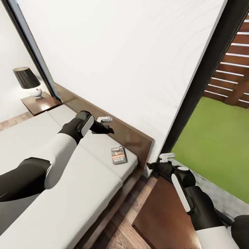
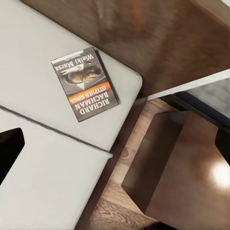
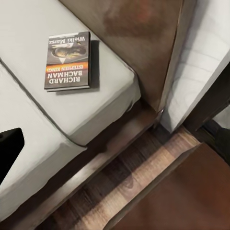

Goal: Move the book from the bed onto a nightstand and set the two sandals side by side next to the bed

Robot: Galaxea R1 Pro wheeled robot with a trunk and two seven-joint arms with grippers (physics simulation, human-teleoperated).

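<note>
The book [image 1: 118, 155] lies flat on the bed [image 1: 69, 193] near the corner by the dark headboard [image 1: 133, 138]; it also lies in the left wrist view [image 2: 85, 84] and the right wrist view [image 3: 68, 60]. My left gripper [image 1: 104, 119] hovers over the mattress, up-left of the book, open and empty. My right gripper [image 1: 166, 157] hangs open and empty over the near nightstand [image 1: 159, 211], right of the bed corner. That nightstand [image 2: 182, 163] stands just past the mattress edge [image 2: 120, 143]. The sandals are out of view.
A second nightstand [image 1: 39, 103] with a black-shaded lamp [image 1: 27, 81] stands at the bed's far side. A strip of wood floor [image 1: 117, 235] runs between bed and near nightstand. Black-framed glass [image 1: 207, 69] at right shows lawn and fence.
</note>
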